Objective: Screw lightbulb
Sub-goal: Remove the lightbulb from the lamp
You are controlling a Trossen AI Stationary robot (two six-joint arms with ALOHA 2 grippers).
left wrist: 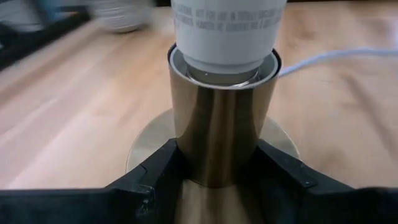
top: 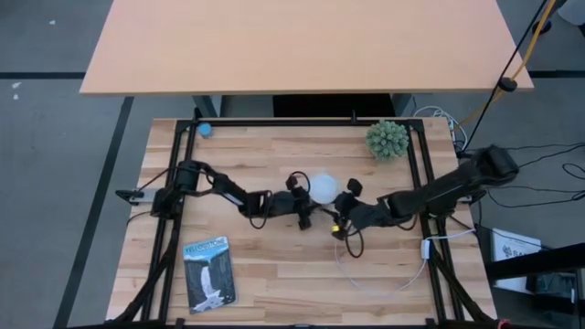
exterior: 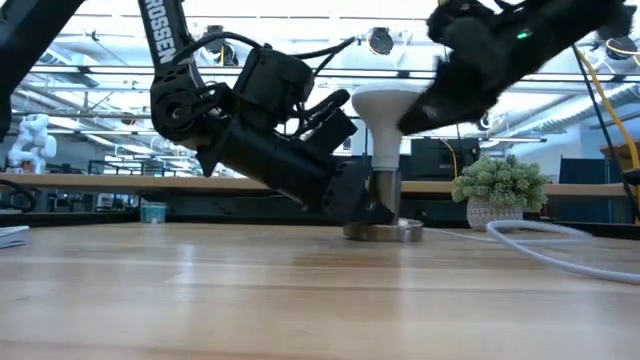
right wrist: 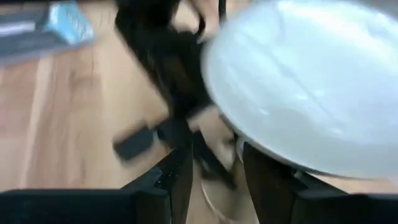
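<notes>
The white frosted lightbulb (exterior: 384, 108) stands upright with its neck (left wrist: 227, 31) in the top of a brass socket tube (left wrist: 217, 118), which rises from a round metal base disc (exterior: 384, 232) on the wooden table. My left gripper (top: 306, 213) comes from the table's left, low, and is shut on the socket tube. My right gripper (exterior: 440, 105) comes from the right, higher, and is closing, partly open, right beside the bulb's dome (right wrist: 311, 81). Nothing shows between its fingers (right wrist: 180, 177). My left gripper pinches the brass socket tube low down, just above the base disc, one finger (left wrist: 163, 171) on each side of it. The fingers come slanting down from the table's left. The socket stands upright, its disc (left wrist: 146, 143) flat on the table. My right gripper is close against the dome's right side; I cannot tell whether it touches.
A green spiky ball in a pot (top: 388, 139) stands at the far right. A white cord (top: 388, 279) loops from the socket toward the near right. A blue-grey package (top: 209, 272) lies near left, and a small blue tub (top: 206, 129) sits far left. Black frame rails line the table's edges.
</notes>
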